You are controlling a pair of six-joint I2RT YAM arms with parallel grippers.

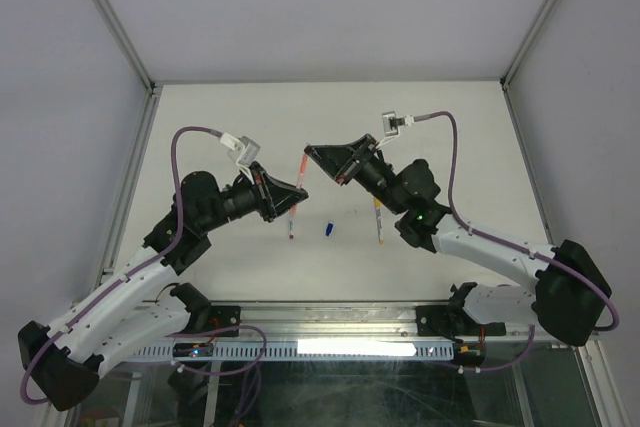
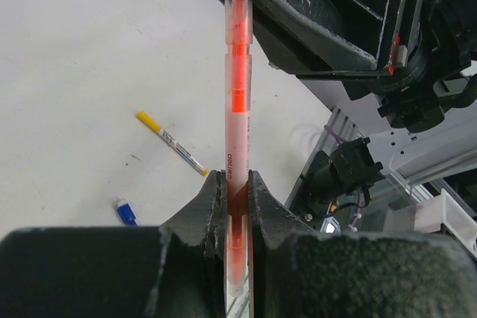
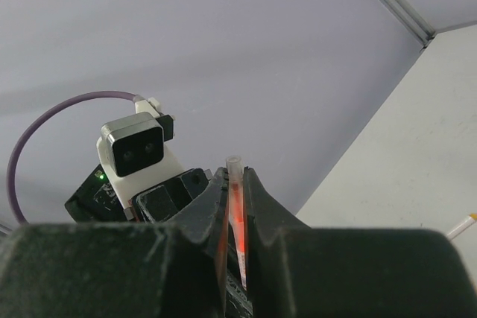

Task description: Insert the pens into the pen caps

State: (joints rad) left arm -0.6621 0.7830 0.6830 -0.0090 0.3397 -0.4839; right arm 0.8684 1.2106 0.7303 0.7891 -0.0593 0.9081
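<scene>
A white-barrelled red-pink pen [image 2: 237, 147] stands between both grippers above the table. My left gripper [image 2: 237, 176] is shut on its lower barrel, and the tail end sticks out behind the jaws. The pen's upper part sits inside a translucent red-pink pen cap [image 2: 238, 27], which runs up into my right gripper [image 3: 235, 173]; that gripper is shut on the cap [image 3: 236, 202]. In the top view the held pen [image 1: 301, 169] spans from the left gripper [image 1: 300, 191] to the right gripper [image 1: 308, 151].
A yellow-ended pen [image 2: 171, 141] and a blue cap [image 2: 127, 212] lie on the white table. From above, the blue cap [image 1: 328, 229] lies between that pen [image 1: 379, 222] and the held pen's tail end below the left gripper. Grey walls surround the table.
</scene>
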